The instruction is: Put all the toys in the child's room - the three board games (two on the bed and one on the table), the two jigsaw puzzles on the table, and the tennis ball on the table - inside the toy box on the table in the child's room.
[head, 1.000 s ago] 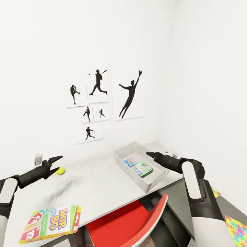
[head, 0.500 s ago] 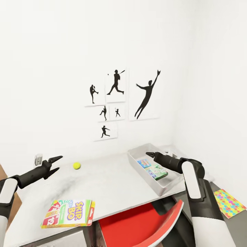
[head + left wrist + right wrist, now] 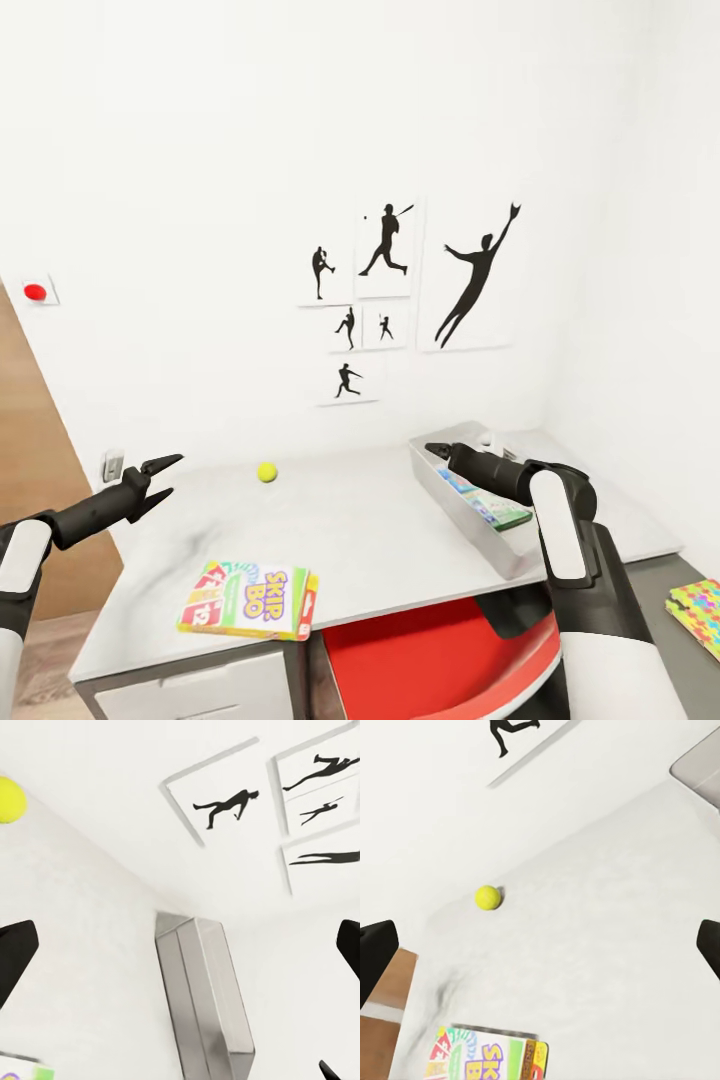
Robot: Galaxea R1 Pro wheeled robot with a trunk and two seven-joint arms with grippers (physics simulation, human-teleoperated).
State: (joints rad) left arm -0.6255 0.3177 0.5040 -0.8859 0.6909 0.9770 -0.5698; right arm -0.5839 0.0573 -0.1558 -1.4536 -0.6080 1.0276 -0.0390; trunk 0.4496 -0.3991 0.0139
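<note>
Left gripper (image 3: 168,474): I'm holding it out over the left end of the tabletop, fingers spread apart, nothing between them.
Right gripper (image 3: 436,451): I'm hovering it at the far-left corner of the toy box; from the head view the fingers are looking closed to a point, but the right wrist view is showing two dark tips far apart at the frame edges, so I cannot tell their state for sure.
Tabletop (image 3: 380,530): pale grey, running across in front of me against the white wall.
Tennis ball (image 3: 267,471): sitting on the tabletop towards the wall, well apart from both grippers; I'm also seeing it in the right wrist view (image 3: 488,897) and at the edge of the left wrist view (image 3: 10,799).
Skip-Bo game (image 3: 250,600): lying flat near the front edge of the tabletop, between my two arms, cover up.
Toy box (image 3: 470,525): standing on the right end of the tabletop, long side running away towards the wall; the left wrist view is catching its grey wall (image 3: 202,1005).
Inside the toy box: I'm seeing a green-white game box (image 3: 500,513) lying flat, with a strip of blue just beyond it.
Jigsaw puzzle (image 3: 700,608): lying on the lower dark surface at my far right, partly cut by the frame.
Chair (image 3: 420,655): red seat tucked under the tabletop.
Wall pictures (image 3: 410,290): black sports silhouettes hanging above the tabletop.
</note>
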